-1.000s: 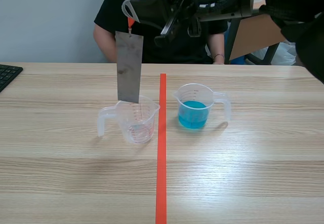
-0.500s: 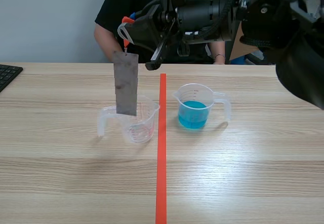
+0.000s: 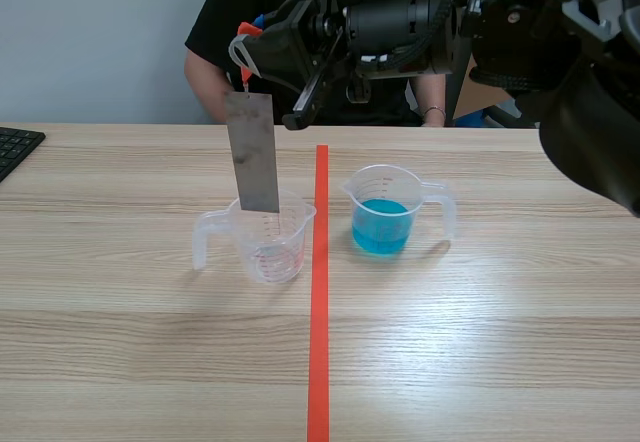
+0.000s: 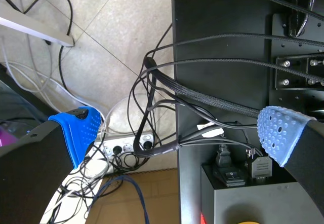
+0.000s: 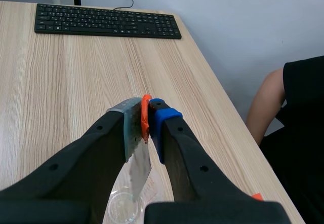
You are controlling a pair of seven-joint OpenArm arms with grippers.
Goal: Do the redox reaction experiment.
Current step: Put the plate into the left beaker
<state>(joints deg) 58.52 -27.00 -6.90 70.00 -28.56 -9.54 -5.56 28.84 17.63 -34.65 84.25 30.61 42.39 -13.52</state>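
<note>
Since 0.5 s ago we have raised the strip [image 3: 252,152] a little and shifted it slightly toward the tape [image 3: 320,292]. Its lower end is now at the mouth of the empty cup [image 3: 265,247]; we cannot tell whether it dips inside. It hangs from an orange clip [image 3: 243,30], which the right gripper [image 3: 245,50] pinches between its pads. So the strip lies straight below the fingers, its long axis nearly upright with a slight lean. The blue cup [image 3: 385,212] stands just across the tape, to the robot's right. We judge that the next move is a short sideways carry, then a lowering. The left gripper [image 4: 179,130] is spread on nothing, off the table, over floor cables [image 4: 147,107].
</note>
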